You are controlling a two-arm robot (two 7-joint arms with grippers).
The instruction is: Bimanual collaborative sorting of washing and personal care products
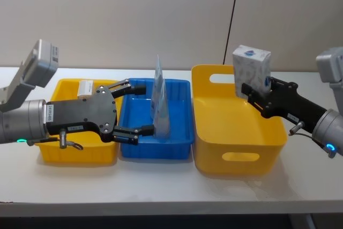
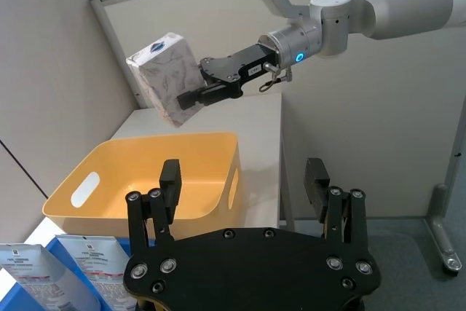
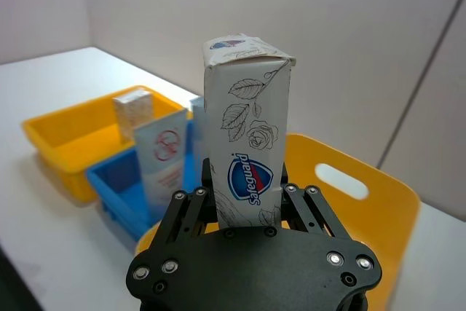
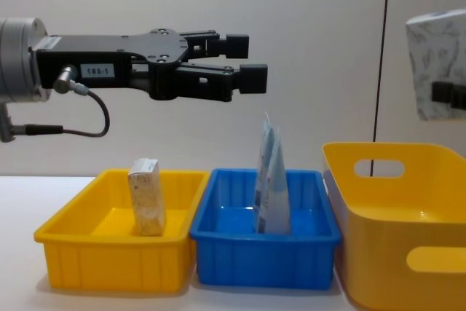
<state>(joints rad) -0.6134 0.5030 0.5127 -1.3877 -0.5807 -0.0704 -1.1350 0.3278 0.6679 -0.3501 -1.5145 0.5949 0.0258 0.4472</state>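
Fingers apart, the left gripper (image 1: 140, 106) hovers above the blue bin (image 1: 155, 152), whose upright pale-blue pouches (image 1: 159, 105) stand below its fingertips. Toward the right edge of the table (image 1: 161, 191), the right gripper (image 1: 252, 93) clamps its fingers on the white leaf-print pack (image 1: 252, 67) over the large yellow bin (image 1: 236, 157).

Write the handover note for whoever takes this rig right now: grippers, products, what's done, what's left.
Left gripper: open, empty, high over the blue bin.
Right gripper: shut on the white leaf-print pack, held above the large yellow bin.
Done: two pale-blue pouches stand in the blue bin; a tan box stands in the small yellow bin.
Left: probably pass the pack to the left gripper, to go in the small yellow bin.
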